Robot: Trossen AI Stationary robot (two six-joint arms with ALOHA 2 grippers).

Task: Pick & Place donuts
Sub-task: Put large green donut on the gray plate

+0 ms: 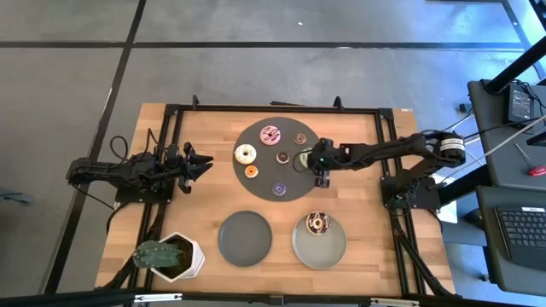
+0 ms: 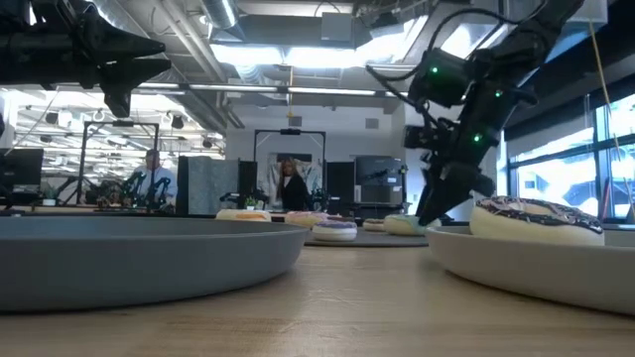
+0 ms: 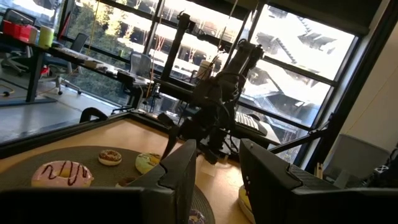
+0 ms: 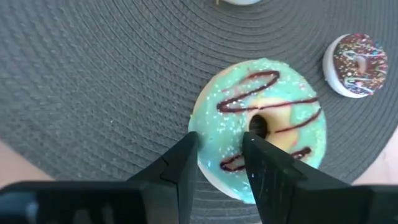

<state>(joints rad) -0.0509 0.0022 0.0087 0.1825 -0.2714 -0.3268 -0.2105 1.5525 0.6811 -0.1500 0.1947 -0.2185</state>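
Note:
A dark round mat [image 1: 266,183] holds the pink donut [image 1: 270,134], the white one [image 1: 246,153], the mini brown [image 1: 300,137], orange [image 1: 251,170] and purple [image 1: 278,188] ones and a small dark one [image 1: 282,157]. The green donut [image 4: 273,106] lies at the mat's right edge under my right gripper [image 4: 221,140], which is not yet shut on it. The chocolate-sprinkled donut [image 1: 318,223] rests on the pale plate [image 1: 334,251]. My left gripper [image 1: 205,162] waits open, above the table left of the mat. My right gripper is about to pinch the green donut's ring wall [image 4: 217,124] on one side. One finger [image 4: 186,155] stands at the outer rim and the other finger [image 4: 252,149] at the edge of the hole. The fingers come from above, pointing down. The donut lies flat on the mat.
A dark grey plate [image 1: 245,238] sits near the table's near edge, left of the pale plate. A potted cactus [image 1: 169,256] stands at the near left corner. Bare wood [image 1: 205,205] lies between the mat and the plates. People show in the room beyond the table.

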